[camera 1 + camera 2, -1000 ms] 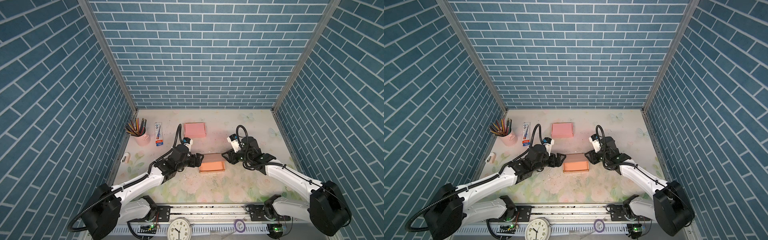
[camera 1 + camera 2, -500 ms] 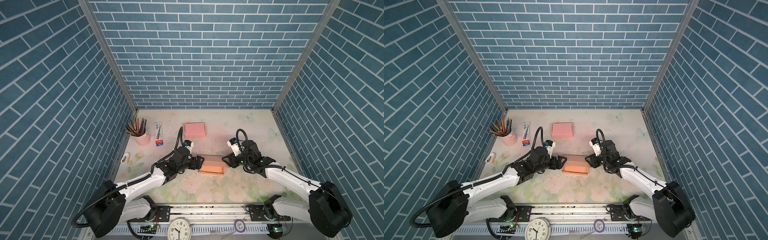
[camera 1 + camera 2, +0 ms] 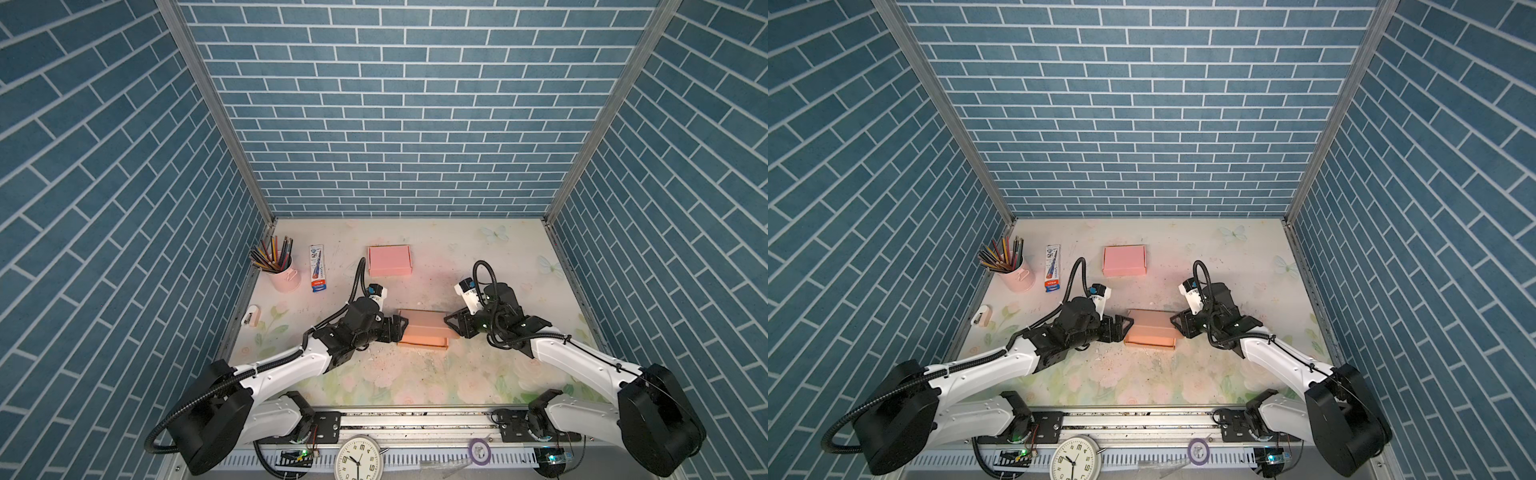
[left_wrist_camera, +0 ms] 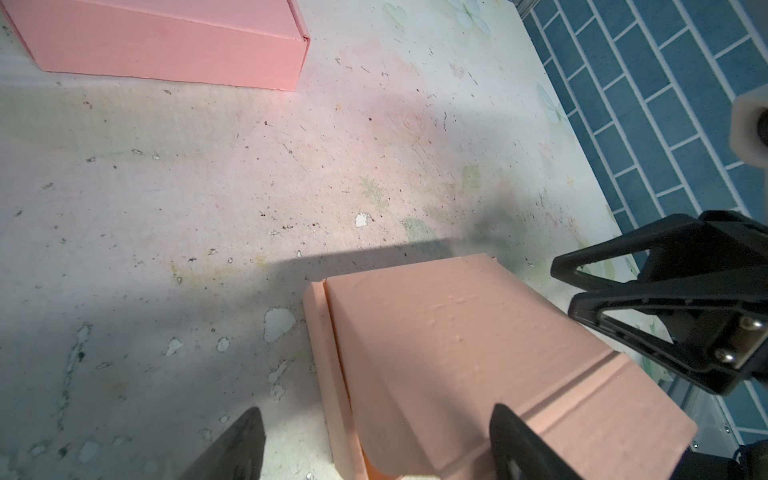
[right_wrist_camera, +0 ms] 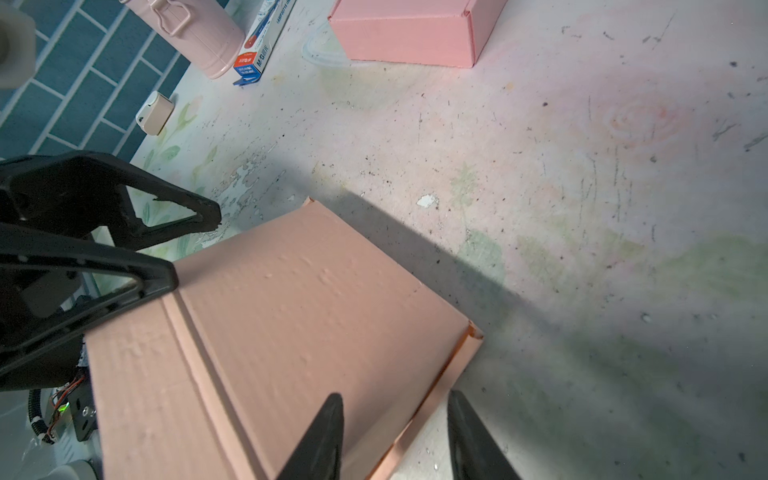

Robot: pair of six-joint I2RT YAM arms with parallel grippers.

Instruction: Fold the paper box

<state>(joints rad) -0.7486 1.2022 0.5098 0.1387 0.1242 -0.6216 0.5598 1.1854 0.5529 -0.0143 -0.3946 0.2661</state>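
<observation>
**Finding.** I see the paper box (image 3: 424,338) lying on the tabletop (image 3: 415,386), directly between the left jaws and the right jaws. Its lid is only partly down and bowed at the end inside the left jaws.

**Jaws.** The left jaws are wide apart, with the box corner between them. The right jaws are apart and straddle the box's side edge (image 5: 432,399), clamping nothing.

**Risks, in my judgement.**
- If only one side pushes, the light box may skid away from those jaws.
- If the right jaws close on the thin edge, they may crease it or drag the lid open.
- The bowed lid may spring up if the tuck flap misses its slot.
- The left finger (image 4: 519,444) over the lid may dent the card.
</observation>
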